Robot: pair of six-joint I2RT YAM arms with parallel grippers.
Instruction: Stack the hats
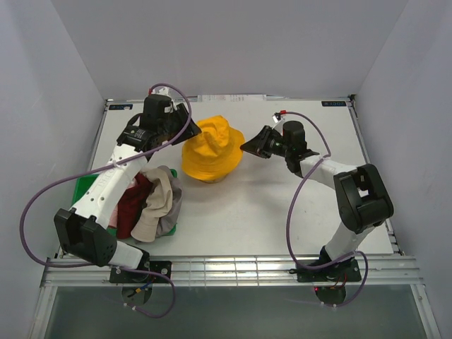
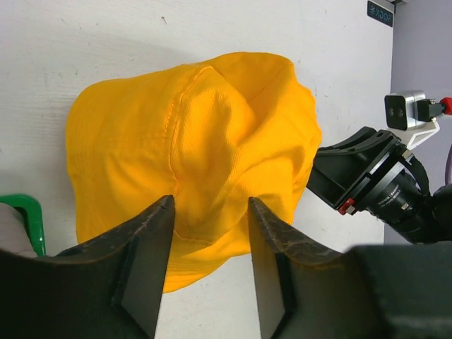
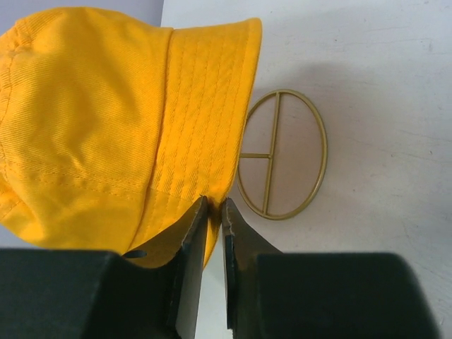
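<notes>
The left pincer (image 2: 210, 203) stands open, its two dark fingers (image 2: 145, 254) set well apart. Through the gap shows the crown of the yellow-orange hat (image 2: 198, 134). The fingers sit at the hat's left side, close against the fabric, though the pictures do not settle whether they touch it. Nothing is clamped between them.

The right pincer (image 3: 215, 205) is nearly closed, with only a narrow slit between its fingers. Its tips pinch the edge of the yellow-orange hat's brim on the hat's right side. In the right wrist view the brim runs down into the tips, and the crown bulges away to the left of them.

The yellow-orange hat sits in the far middle of the tabletop (image 1: 282, 212), between the two pincers, left one on its left and right one on its right. Just beside the gripped brim a gold wire ring (image 3: 282, 162) with cross wires shows against the tabletop.

Well apart from this hat, at the near left under the left arm, lies a loose heap holding a dark red hat (image 1: 131, 205) and a cream-beige hat (image 1: 159, 194). The heap lies partly over a green tray (image 1: 83, 187).
</notes>
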